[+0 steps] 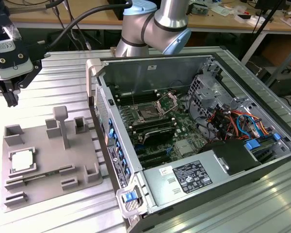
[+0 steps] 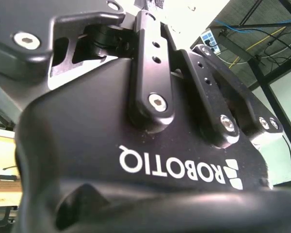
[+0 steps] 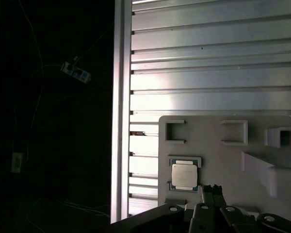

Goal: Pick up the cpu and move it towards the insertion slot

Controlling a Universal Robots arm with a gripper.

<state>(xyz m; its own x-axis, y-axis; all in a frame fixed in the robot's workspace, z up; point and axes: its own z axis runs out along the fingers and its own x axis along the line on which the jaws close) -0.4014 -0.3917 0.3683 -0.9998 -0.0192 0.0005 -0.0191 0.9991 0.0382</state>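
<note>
Gripper (image 1: 10,90) hovers near tray (image 1: 48,194), holding nothing, fully shut; cpu (image 3: 185,175) sits flat in its tray pocket, well apart from slot (image 1: 148,114); likely light, stiff, slick-topped (fragile underside, I'd guess), so pinch opposite rim edges.

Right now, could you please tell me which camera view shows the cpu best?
The first wrist view: it looks straight down on the cpu in its grey tray. The exterior view shows the cpu small and oblique. The second wrist view faces the pincer's body.
</note>
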